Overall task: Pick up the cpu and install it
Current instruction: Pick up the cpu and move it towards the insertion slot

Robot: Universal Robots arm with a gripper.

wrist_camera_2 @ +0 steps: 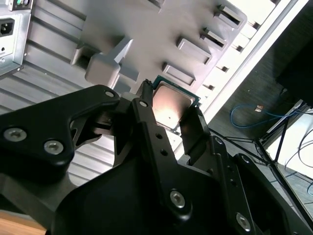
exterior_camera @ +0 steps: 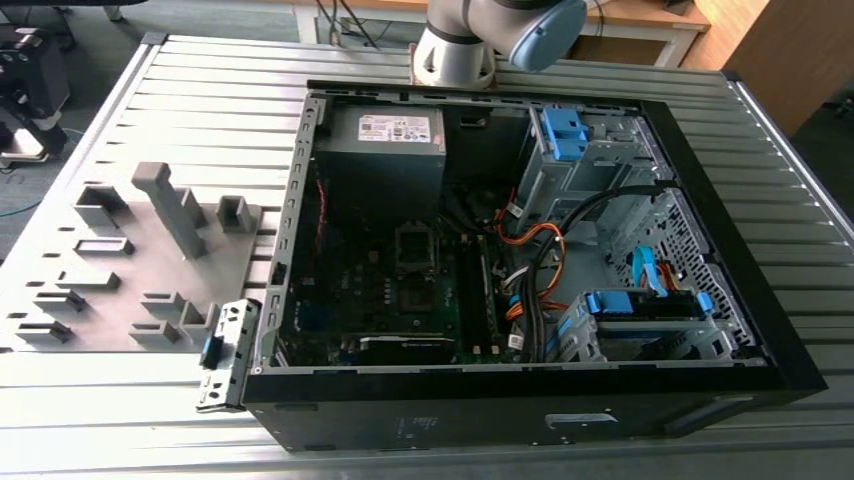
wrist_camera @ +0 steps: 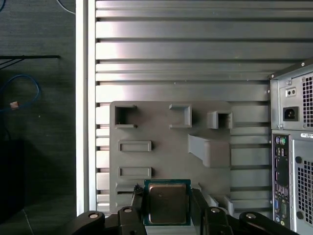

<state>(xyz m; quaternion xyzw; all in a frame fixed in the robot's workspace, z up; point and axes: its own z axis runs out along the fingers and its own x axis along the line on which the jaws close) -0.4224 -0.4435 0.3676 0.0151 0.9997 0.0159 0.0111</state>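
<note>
1. Gripper [wrist_camera: 167, 204]: black fingers [wrist_camera_2: 146, 110] pinch the chip by two opposite edges, as seen in both wrist views.
2. Cpu [wrist_camera: 167, 203]: square, with a shiny metal top and a green rim. It is held flat between the fingers and seen over the near edge of the fixture plate.
3. Fixture plate [wrist_camera: 161, 132]: matte grey, with raised blocks and empty recesses, lying on the table.
4. Table [wrist_camera: 171, 49]: ribbed aluminium slats.
5. Computer case [exterior_camera: 694, 180]: open, lying on its side beside the plate, with its motherboard [exterior_camera: 400, 290] exposed in the exterior view.
6. Arm base [exterior_camera: 461, 50]: mounted beyond the case.
</note>
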